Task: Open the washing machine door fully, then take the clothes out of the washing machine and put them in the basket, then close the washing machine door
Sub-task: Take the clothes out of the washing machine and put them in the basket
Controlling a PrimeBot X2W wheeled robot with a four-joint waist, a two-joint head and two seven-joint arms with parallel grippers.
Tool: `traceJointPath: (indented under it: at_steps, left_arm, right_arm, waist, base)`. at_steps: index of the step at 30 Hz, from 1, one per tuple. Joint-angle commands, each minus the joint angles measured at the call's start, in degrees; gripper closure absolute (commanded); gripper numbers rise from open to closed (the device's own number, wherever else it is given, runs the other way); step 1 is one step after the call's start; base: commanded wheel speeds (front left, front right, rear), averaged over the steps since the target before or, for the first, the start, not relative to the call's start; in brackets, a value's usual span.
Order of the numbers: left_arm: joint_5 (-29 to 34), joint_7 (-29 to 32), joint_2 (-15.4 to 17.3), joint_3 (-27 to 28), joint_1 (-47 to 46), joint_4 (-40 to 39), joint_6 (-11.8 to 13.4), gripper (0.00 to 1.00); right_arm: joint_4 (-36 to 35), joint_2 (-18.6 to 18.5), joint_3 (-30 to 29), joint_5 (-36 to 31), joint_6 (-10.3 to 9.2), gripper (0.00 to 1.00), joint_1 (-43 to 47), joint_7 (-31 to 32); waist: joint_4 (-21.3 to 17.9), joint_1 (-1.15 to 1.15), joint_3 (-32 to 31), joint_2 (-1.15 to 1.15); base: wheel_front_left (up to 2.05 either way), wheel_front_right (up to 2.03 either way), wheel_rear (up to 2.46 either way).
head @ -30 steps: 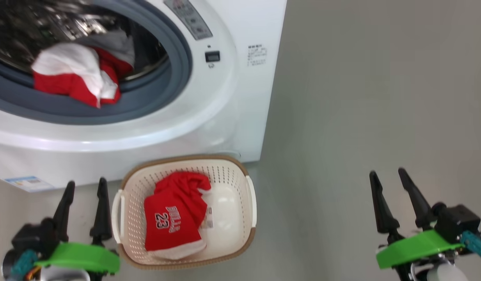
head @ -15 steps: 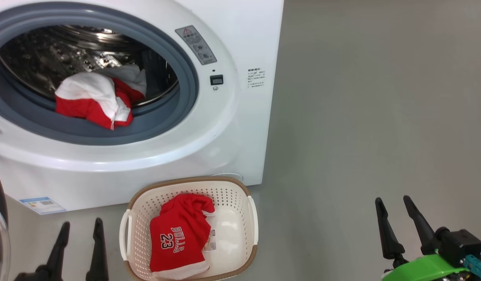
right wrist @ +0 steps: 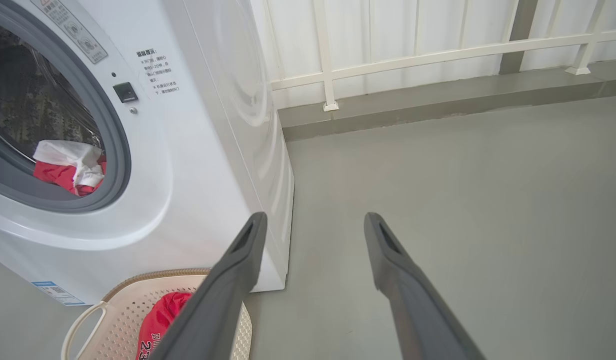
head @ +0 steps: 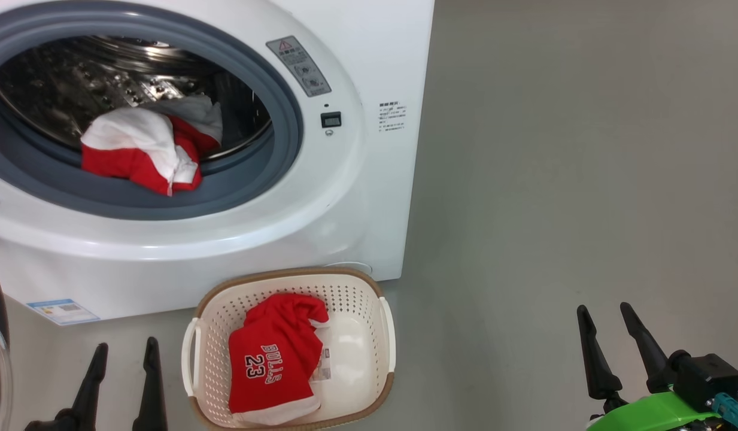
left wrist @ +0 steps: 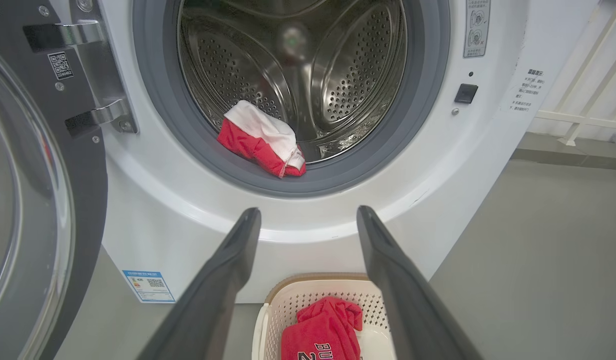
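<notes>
Left claw [head: 124, 350]: hangs with fingers [head: 152, 383] apart, grips nothing, just left of the basket [head: 285, 274]. Right claw [head: 603, 311]: likewise spread and empty, well off to the right over the grey floor [head: 554, 179]. Basket: sits on the floor just before the washing machine [head: 369, 197], holds one red jersey [head: 267, 365] (printed BULLS 23). Drum [left wrist: 347, 75]: holds a second red-and-white garment [head: 135, 155] at its lip. Washing machine door [left wrist: 90, 210]: stands swung wide at the left.

So the washing machine door [left wrist: 90, 210] is swung wide open on its hinges. One crumpled red-and-white garment [head: 144, 157] lies at the washing machine [head: 369, 197] drum's lip. The red BULLS 23 jersey [head: 273, 365] sits in the cream basket [head: 363, 311] just in front.
</notes>
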Motion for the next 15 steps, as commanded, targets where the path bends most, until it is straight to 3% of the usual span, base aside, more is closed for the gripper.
traceJointPath:
  at_steps: [1,9,15]
  left_arm:
    - [0.42,-0.29,0.35,1.70,-2.38,-1.07,-0.32,0.00]
    - [1.37,-0.29,0.35,0.58,-8.45,1.41,-0.32,0.00]
    - [0.91,-0.29,2.57,-0.34,-18.35,6.58,-0.32,0.00]
  right_arm:
    - [-1.46,-0.71,1.32,0.35,0.28,0.00,-0.70,-0.37]
    - [-2.04,-0.71,2.18,0.72,0.28,0.00,-3.10,-0.37]
    - [-2.81,-0.71,3.29,1.12,0.28,0.00,-6.18,-0.37]
  waist:
    - [0.09,0.00,0.60,0.00]
    - [-0.39,0.00,4.66,0.00]
    - [-2.14,0.00,10.51,0.00]
  base:
    - [0.00,0.00,0.00]
    - [0.00,0.00,0.00]
    - [0.00,0.00,0.00]
